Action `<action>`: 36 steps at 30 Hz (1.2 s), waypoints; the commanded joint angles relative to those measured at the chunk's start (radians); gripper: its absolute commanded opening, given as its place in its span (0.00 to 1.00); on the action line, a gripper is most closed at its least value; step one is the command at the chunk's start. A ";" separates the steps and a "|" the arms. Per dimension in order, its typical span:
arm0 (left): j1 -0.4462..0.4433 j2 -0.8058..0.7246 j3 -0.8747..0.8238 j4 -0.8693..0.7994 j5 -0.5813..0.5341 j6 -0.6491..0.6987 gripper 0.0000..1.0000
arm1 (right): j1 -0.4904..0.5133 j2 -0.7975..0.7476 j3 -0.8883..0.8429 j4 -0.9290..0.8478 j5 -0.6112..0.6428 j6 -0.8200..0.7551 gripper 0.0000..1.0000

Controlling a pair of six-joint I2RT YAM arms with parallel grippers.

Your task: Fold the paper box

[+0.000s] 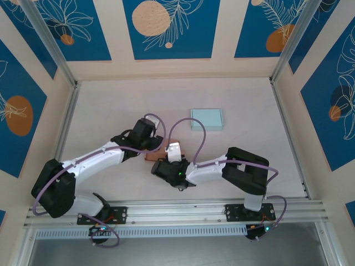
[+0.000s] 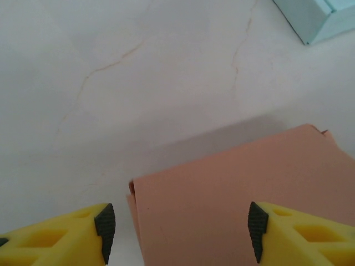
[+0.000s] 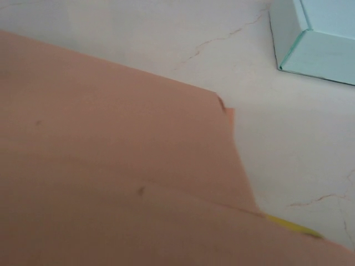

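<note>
Near the middle of the tabletop (image 1: 233,100) sits the pink paper box (image 2: 233,194), probably light and easy to crease; best held by an edge. The left fingers (image 2: 104,227) stand open; the right fingers (image 3: 288,224), behind paper, I cannot tell.

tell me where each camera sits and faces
Top external: above and behind, looking down at the table; left arm and right arm show.
Left wrist: on the left arm, looking down past the open left tool at the pink paper.
Right wrist: close over the same paper, a yellow finger peeking out.
Both wrist views share the paper and blue box.
</note>
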 commanded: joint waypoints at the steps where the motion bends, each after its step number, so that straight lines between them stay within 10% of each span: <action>1: 0.009 0.019 0.004 -0.007 0.027 0.003 0.64 | 0.017 0.005 0.017 -0.105 -0.031 0.047 0.48; 15: 0.014 0.129 -0.022 0.063 0.009 -0.021 0.57 | 0.061 -0.101 0.067 -0.264 -0.084 0.126 0.81; 36: 0.014 0.159 -0.126 0.255 -0.035 -0.087 0.57 | 0.143 -0.284 0.132 -0.416 -0.184 0.108 1.00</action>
